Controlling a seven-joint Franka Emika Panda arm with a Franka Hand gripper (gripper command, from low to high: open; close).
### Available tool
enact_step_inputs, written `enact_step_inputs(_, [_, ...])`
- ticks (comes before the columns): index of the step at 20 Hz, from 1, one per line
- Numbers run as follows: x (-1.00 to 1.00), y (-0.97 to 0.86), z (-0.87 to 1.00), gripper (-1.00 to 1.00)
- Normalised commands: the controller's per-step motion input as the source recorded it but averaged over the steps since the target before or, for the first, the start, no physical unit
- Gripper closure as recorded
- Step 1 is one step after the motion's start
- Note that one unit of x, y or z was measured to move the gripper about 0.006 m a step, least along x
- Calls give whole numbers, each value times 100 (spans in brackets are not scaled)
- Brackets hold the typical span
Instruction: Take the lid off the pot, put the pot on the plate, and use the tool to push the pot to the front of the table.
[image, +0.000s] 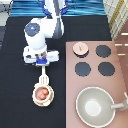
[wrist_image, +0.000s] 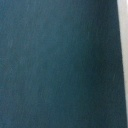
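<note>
1 cream tool lies on the black table, its head touching 1 pot sitting on 1 plate. The gripper holds the tool's handle. 1 lid rests on the stove beside 3 bare burners; 1 grey pan sits below.

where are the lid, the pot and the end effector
small pinkish-tan round lid (image: 80, 48): exterior view, on its centre knob.
small pinkish-tan pot with reddish contents (image: 42, 93): exterior view, on the contents.
end effector (image: 41, 61): exterior view, its tip, holding the cream-white spatula tool (image: 43, 78).
</note>
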Motion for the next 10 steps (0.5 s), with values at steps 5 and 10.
enact_step_inputs(5, [99, -6, 34, 100])
enact_step_inputs(10, [100, 8, 33, 100])
